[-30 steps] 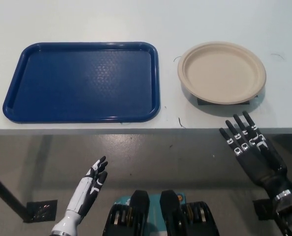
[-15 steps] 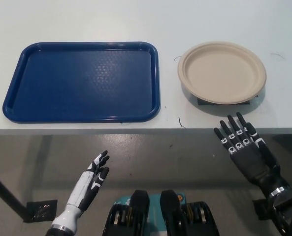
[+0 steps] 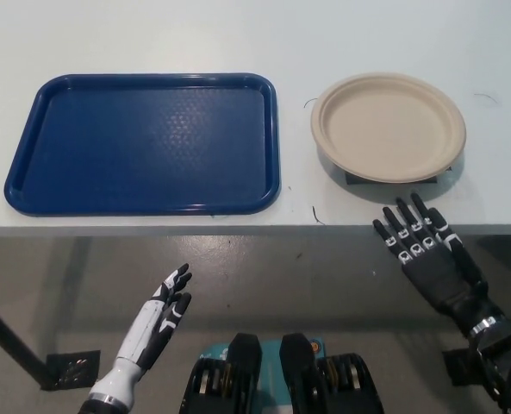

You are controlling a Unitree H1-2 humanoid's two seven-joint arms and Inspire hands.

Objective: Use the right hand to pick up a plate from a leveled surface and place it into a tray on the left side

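Beige plate (image 3: 389, 127) lies just beyond the empty, spread-fingered right hand (image 3: 425, 256) at the table edge

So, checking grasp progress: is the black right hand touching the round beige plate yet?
Apart. The head view shows bare white table between the open black right hand and the round beige plate.

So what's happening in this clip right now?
Nothing is held yet. The black right hand hovers open at the table's near edge, just short of the beige plate, which sits on a small dark stand. The blue tray to its left holds nothing. The white left hand rests open below the table.
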